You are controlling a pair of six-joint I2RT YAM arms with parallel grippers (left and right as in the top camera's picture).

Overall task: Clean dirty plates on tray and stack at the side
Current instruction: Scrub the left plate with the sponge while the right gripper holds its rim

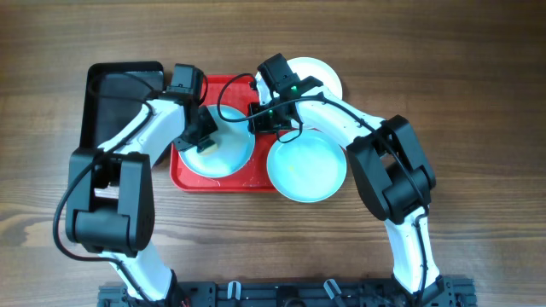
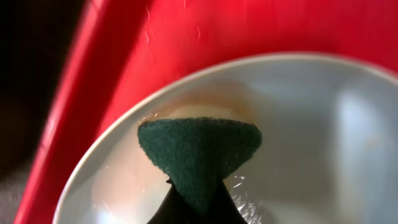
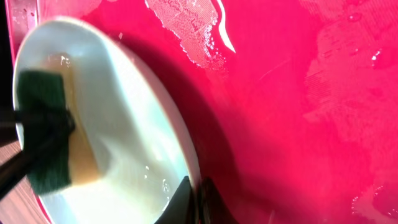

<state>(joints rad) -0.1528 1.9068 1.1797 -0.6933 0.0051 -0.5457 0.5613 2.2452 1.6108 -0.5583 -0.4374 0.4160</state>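
My left claw [image 2: 194, 210] is clamped on a green-faced sponge [image 2: 199, 149], pressing it into the mint plate [image 2: 311, 137] directly beneath. My right claw [image 3: 198, 198] is closed on that plate's rim, over the red tray [image 3: 298, 124]. Just right of this claw, a second mint plate [image 1: 307, 166] overlaps the tray edge onto the tabletop [image 1: 478, 85]. Farther out lies the cream-white plate [image 1: 324, 75].

Plain red w/ pale wet streaks: tray [image 1: 182, 176]. Pale mint-blue w/ whitish centres: plate in tray [image 1: 229, 160] & plate beside it [image 1: 309, 169]; cream-white, no pattern: rear plate [image 1: 329, 75]. Dark green face, yellowish back: sponge [image 2: 199, 149]; bin [image 1: 111, 107] black; worktop [image 1: 478, 85] brown wood-grain; arms [image 1: 152, 126] white w/ black joints.
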